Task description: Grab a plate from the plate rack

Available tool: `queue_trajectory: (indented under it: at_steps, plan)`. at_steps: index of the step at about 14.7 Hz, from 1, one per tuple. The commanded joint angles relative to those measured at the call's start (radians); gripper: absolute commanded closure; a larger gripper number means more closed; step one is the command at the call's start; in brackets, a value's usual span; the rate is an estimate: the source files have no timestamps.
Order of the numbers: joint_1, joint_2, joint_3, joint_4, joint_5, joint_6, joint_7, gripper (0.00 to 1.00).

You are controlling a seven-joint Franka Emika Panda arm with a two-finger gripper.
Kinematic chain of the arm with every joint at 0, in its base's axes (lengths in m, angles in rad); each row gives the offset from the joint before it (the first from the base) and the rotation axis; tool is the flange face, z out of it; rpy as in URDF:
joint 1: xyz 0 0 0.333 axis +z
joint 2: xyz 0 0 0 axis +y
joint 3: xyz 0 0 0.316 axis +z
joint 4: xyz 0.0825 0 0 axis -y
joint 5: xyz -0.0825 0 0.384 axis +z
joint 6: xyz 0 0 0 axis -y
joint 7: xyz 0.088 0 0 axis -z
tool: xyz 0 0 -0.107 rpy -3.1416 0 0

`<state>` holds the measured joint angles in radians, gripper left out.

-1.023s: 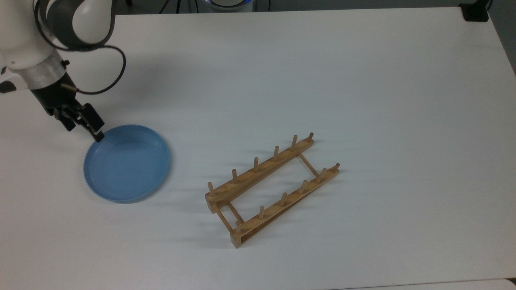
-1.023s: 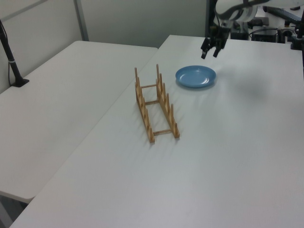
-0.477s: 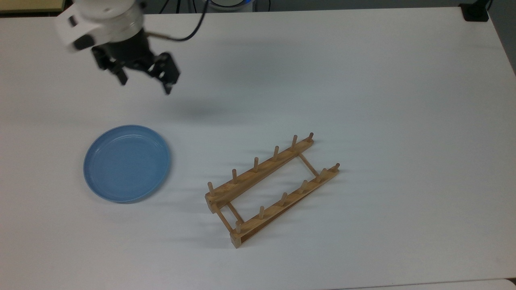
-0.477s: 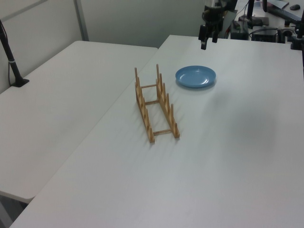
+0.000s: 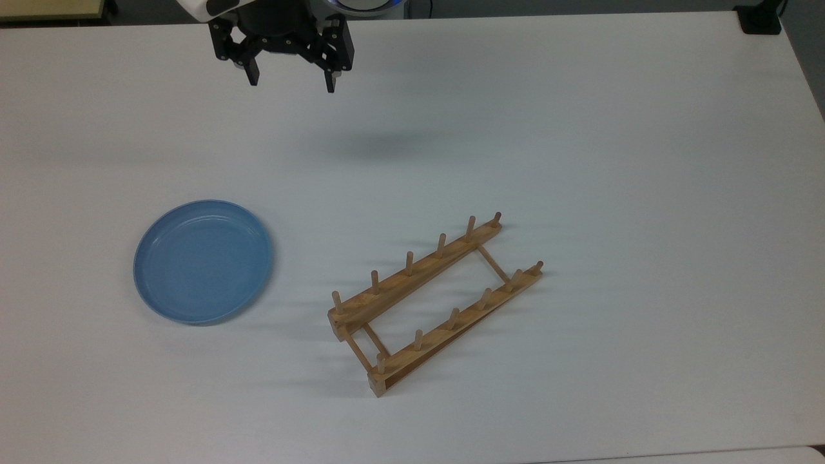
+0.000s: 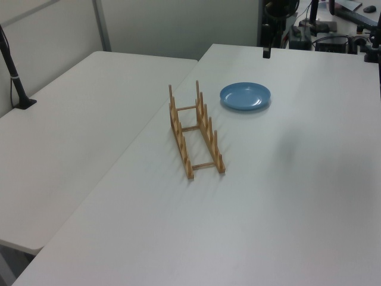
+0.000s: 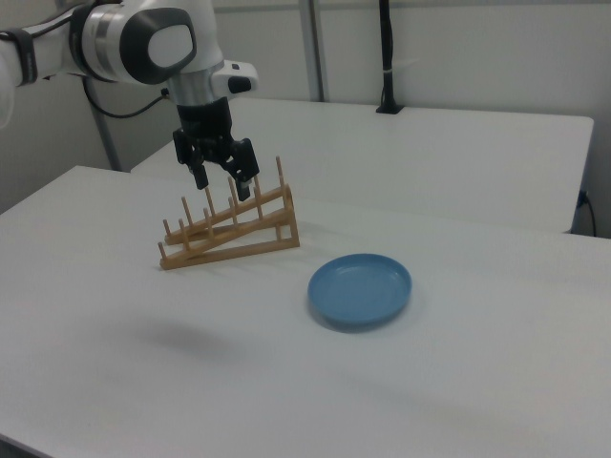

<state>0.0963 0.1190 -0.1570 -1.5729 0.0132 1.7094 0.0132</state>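
Since a second earlier the gripper (image 5: 290, 77) had risen off the plate's rim and swung toward the tabletop's far edge in the top view, fingers spread wide and empty. The light-blue plate (image 5: 203, 260) lay flat toward the top view's left edge, well apart from the bare wooden plate rack (image 5: 433, 303). It looked stiff, light and smooth (likely slippery), so its shallow raised rim seemed the only place to pinch.

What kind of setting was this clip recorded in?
Most likely a robotics lab or office workspace: a robot arm with an open gripper above plain white tables, partition walls behind, and just a blue plate and a wooden plate rack as props.
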Motion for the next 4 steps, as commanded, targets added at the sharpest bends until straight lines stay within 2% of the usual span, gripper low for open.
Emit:
queue_trajectory:
  at_steps: [1,4]
  plan:
    - [0.005,-0.035,-0.003,-0.053,-0.019,0.012,0.010,0.00]
    - [0.005,-0.035,-0.004,-0.053,-0.018,0.010,0.011,0.00]
